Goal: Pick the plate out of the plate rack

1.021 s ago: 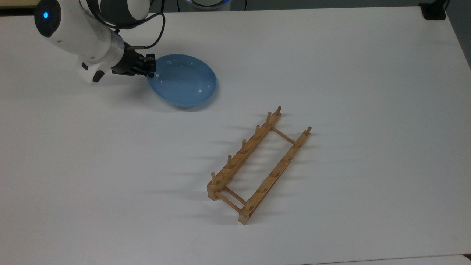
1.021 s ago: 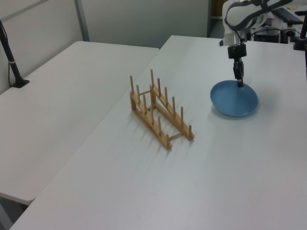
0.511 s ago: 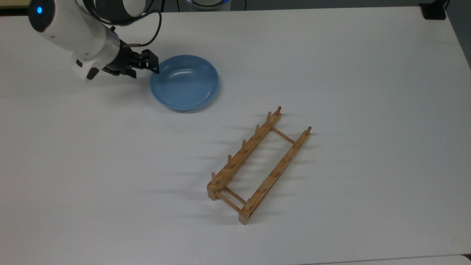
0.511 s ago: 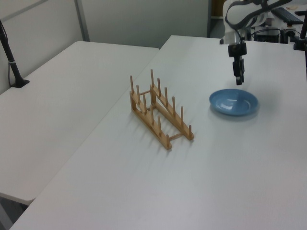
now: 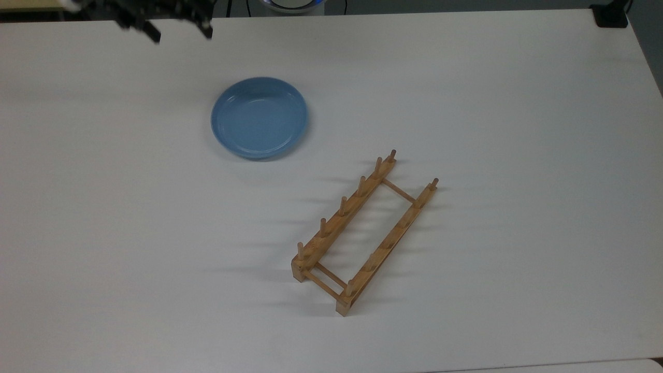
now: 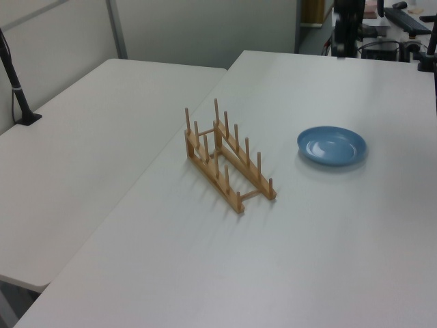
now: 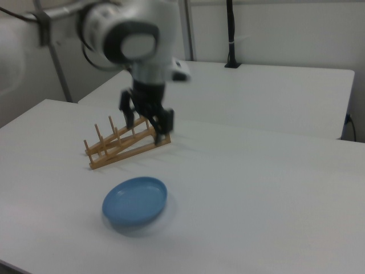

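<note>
- The round, shallow light-blue plate [image 5: 259, 117] lay flat and face up on the white surface [image 5: 492, 103], well apart from the light-brown wooden peg rack [image 5: 362, 233], whose slots held nothing.
- The black two-finger gripper [image 7: 147, 121] hung above the surface with its fingers spread, holding nothing, clear of the plate.
- The plate looked rigid, smooth and probably slippery, likely breakable if dropped; its raised rim seemed the only place to pinch.
- Being round, the plate had no long axis; its hollow faced upward.
- The rack's long axis ran diagonally, from the top view's lower left to upper right.
</note>
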`<act>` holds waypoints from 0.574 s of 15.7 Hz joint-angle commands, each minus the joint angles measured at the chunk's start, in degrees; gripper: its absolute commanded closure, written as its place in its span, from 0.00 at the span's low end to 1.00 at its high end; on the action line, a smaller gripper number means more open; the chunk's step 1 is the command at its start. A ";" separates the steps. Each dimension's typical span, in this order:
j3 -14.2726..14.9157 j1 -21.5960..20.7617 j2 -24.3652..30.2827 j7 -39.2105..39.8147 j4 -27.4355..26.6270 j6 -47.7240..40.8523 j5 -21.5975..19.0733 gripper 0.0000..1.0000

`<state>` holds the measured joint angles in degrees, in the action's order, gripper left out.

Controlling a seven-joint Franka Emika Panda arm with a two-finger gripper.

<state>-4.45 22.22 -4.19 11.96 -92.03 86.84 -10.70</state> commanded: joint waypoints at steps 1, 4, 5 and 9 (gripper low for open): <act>0.84 -5.42 3.21 -14.65 5.72 -6.32 -0.64 0.00; 1.45 -10.25 5.41 -25.20 5.81 -6.42 -0.20 0.00; 2.50 -12.96 5.85 -28.63 5.81 -6.33 0.06 0.00; 5.68 -20.54 5.86 -30.51 5.72 -5.72 4.44 0.00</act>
<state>-1.60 6.60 1.56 -16.90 -86.20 81.25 -9.80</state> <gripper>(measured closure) 0.000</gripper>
